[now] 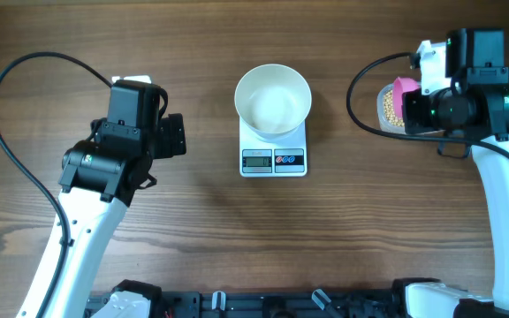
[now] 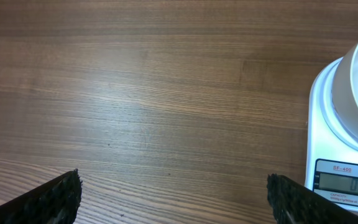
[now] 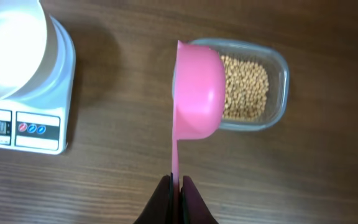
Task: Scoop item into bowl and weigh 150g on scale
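- Bowl (image 1: 273, 99) sits on scale (image 1: 273, 161) at table centre, display edge toward the robot
- Beans (image 3: 247, 87) lie in clear container (image 3: 283, 74), right of scale
- Right gripper (image 3: 177, 186) pinched tight on thin handle of pink scoop (image 3: 199, 93); long axis runs straight out from fingers, cup end over container, turned on edge
- Left gripper (image 2: 173, 190) spread wide, holding nothing, over bare table
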You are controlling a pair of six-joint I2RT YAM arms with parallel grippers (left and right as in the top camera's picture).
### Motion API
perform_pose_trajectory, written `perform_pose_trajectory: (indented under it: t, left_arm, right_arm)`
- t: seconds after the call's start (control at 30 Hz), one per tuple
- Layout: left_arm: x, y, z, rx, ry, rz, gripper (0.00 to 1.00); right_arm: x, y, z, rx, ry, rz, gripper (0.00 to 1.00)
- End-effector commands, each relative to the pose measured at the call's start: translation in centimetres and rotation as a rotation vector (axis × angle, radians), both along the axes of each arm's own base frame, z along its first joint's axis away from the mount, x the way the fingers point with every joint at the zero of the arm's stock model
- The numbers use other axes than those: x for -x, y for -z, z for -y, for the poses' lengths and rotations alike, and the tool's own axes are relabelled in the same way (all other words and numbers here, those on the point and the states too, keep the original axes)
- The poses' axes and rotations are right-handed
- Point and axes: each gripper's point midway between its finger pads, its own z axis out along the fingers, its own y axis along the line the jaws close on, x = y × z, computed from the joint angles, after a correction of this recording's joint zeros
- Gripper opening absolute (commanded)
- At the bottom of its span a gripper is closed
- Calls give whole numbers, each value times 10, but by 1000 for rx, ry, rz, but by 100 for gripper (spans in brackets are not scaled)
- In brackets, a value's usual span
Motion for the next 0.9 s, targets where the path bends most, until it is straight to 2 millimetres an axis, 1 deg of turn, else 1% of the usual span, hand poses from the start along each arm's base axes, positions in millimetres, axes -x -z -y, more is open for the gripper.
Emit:
perform_pose_trajectory:
  t: [0.0, 0.13, 0.2, 0.27, 0.3, 0.37, 0.4, 0.43, 0.47, 0.5, 0.53, 0.6, 0.67, 0.7, 0.77, 0.8, 0.87]
  left_arm:
    - [-1, -2, -2, -20, -3, 5, 100]
    - [-2, -3, -2, -20, -3, 6, 100]
    - [-5, -5, -1, -13, -2, 24, 100]
    - [-15, -11, 9, 37, 25, 69, 100]
    - [-20, -14, 23, 99, 69, 88, 100]
    - [-22, -21, 66, 290, 233, 98, 100]
    - [-21, -23, 81, 346, 304, 93, 100]
    - [-12, -29, 110, 455, 450, 79, 100]
    - [-3, -32, 130, 546, 544, 52, 100]
    - [6, -29, 141, 598, 585, 10, 100]
    - [13, -20, 145, 607, 588, -45, 100]
    - [28, 1, 152, 574, 630, -151, 100]
    - [49, 25, 161, 562, 656, -296, 100]
    - [56, 31, 166, 579, 665, -343, 100]
    - [65, 36, 175, 634, 684, -406, 100]
    - [67, 36, 181, 673, 698, -426, 100]
    - [66, 40, 184, 692, 702, -441, 100]
  right_arm:
    - [-10, -5, -2, 8, -39, 37, 4]
    - [-11, -6, -2, 47, -112, 43, 4]
    - [-20, -11, -2, 62, -134, 81, 4]
    - [-29, -17, -2, 63, -132, 125, 4]
    - [-31, -18, -2, 64, -131, 136, 4]
    - [-34, -21, -2, 63, -129, 153, 4]
    - [-35, -21, -2, 63, -129, 158, 4]
    - [-37, -22, -2, 60, -123, 166, 4]
    - [-37, -23, -2, 48, -104, 170, 4]
    - [-37, -23, -2, 41, -92, 168, 4]
    - [-36, -22, -2, 33, -81, 161, 4]
    - [-34, -21, -2, 33, -81, 155, 4]
    - [-34, -21, -2, 24, -67, 154, 4]
    - [-33, -20, -2, 14, -52, 152, 4]
    - [-31, -19, -4, -21, -11, 141, 4]
    - [-29, -17, -7, -42, -7, 130, 4]
    - [-25, -15, -11, -64, -23, 110, 4]
